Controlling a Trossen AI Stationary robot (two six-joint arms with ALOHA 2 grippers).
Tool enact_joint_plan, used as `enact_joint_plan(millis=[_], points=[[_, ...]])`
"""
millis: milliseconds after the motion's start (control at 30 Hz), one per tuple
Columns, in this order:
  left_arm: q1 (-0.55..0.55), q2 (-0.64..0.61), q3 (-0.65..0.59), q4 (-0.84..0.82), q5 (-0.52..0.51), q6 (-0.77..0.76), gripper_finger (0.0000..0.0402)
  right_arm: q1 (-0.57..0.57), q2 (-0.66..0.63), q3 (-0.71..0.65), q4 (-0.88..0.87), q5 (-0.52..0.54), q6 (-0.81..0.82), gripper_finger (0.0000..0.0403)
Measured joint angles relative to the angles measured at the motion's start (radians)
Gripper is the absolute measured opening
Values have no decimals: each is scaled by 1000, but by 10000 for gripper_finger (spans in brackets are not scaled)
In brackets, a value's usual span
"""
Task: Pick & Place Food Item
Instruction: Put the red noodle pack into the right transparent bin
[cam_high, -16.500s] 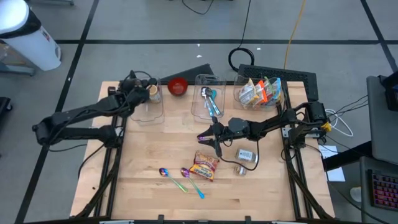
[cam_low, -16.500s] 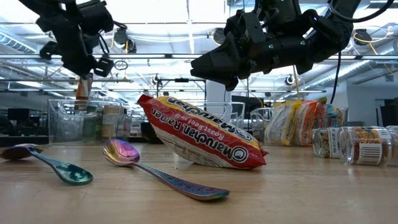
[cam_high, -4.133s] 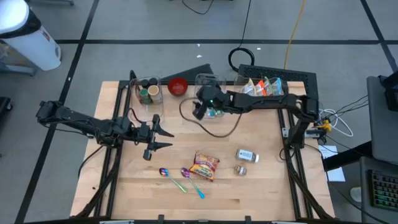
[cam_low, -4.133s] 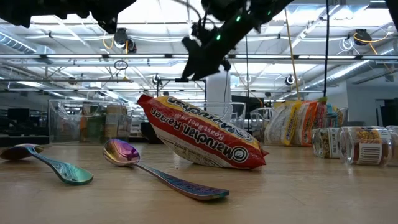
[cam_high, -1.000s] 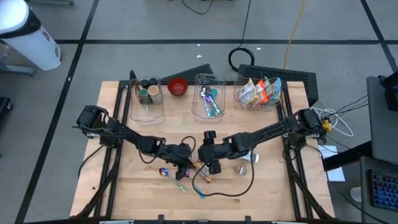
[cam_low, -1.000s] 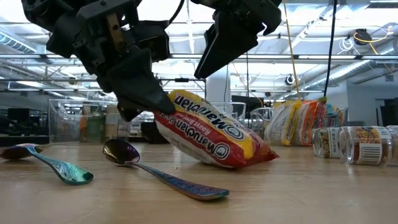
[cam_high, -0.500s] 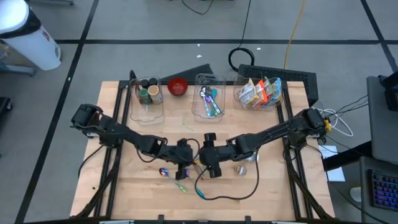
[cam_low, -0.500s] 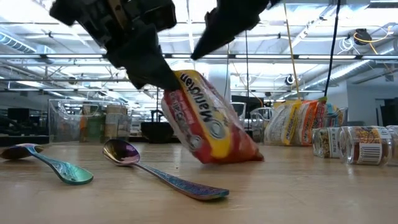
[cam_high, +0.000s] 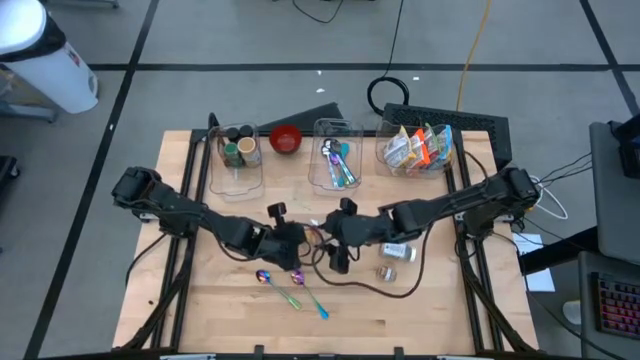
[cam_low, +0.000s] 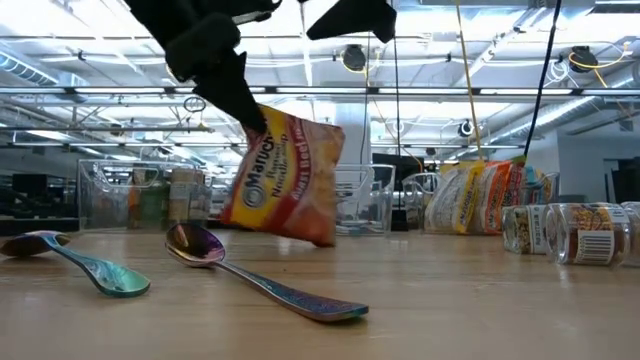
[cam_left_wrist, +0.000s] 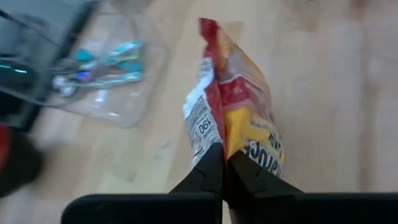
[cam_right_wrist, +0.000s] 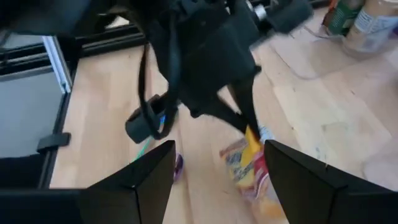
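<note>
Left claw (cam_left_wrist: 222, 163) is pinched tight on the top edge of the ramen packet (cam_low: 283, 176), and the packet is hanging clear of the table (cam_high: 440, 300), up in the air near the middle. From the low camera you can see it dangling tilted, above the handle of the nearer spoon (cam_low: 262, 281). The other spoon (cam_low: 74, 262) lies off to the side, both flat on the wood.

Right claw (cam_right_wrist: 217, 168) is spread wide and holding nothing, sitting just beside the left one over the table's middle; its own camera looks down past its fingers at the left claw and the packet under it.

Along the far edge: a clear bin with spice jars, a red bowl (cam_high: 286, 138), a clear bin with utensils (cam_high: 338, 162) and a bin of snack packets (cam_high: 418, 148). Two small jars (cam_high: 392, 259) lie on the right side of the table.
</note>
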Motion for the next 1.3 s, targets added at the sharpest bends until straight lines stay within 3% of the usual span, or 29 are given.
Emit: enact_joint_plan(millis=[133, 267, 500, 1033, 1300], points=[[-14, 0, 13, -39, -74, 14, 2, -2, 2, 0, -23, 1, -70, 238], [-24, 0, 16, -22, -60, 61, 1, 4, 19, 0, -59, 20, -207, 238], [-58, 0, 16, 1, -69, 91, 1, -6, 27, -1, -82, 53, -310, 238], [-116, -56, 15, -51, -201, 73, 1, -4, 3, 0, -43, 50, -370, 238], [-137, -111, 15, -10, -208, 96, 1, -7, 5, -4, -15, 52, -390, 238]])
